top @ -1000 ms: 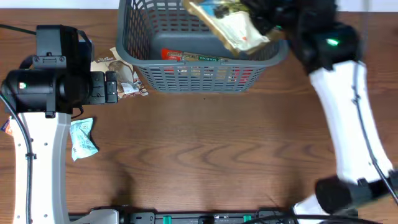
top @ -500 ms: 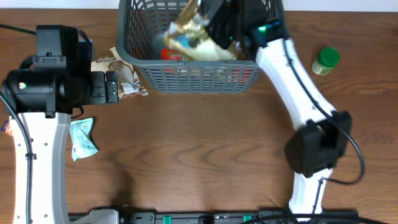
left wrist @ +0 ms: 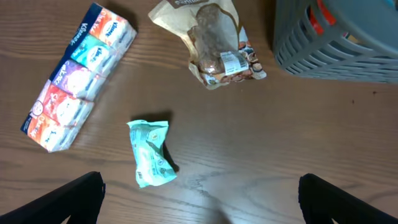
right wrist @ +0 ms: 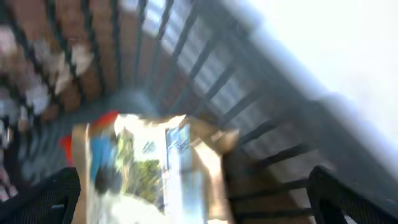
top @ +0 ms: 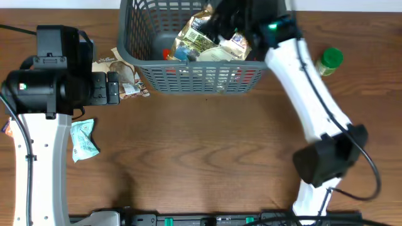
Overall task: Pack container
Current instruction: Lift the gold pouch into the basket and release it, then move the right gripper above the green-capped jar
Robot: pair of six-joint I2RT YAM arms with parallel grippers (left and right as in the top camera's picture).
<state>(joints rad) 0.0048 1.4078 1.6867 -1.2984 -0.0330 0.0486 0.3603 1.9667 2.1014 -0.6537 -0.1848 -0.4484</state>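
The container (top: 188, 78), a large grey lattice basket, stands at the table's far edge. Inside it a printed snack bag (top: 204, 44) lies tilted on a red packet (top: 168, 55). My right gripper (top: 227, 20) hovers open just above that bag, over the basket's right half. The right wrist view is blurred. It shows the snack bag (right wrist: 149, 168) loose below the wide jaws of the right gripper (right wrist: 199, 208), with the container's slats (right wrist: 205, 81) behind. My left gripper (left wrist: 202, 208) hangs open and empty over the table, left of the container (left wrist: 336, 43).
A brown snack bag (left wrist: 214, 43), a teal packet (left wrist: 151, 162) and a multicolour tissue pack (left wrist: 78, 78) lie on the table left of the basket. A small green-lidded jar (top: 330, 61) stands to the basket's right.
My right gripper carried the snack bag in over the basket, then opened. The bag dropped into the basket. The left arm has not moved.
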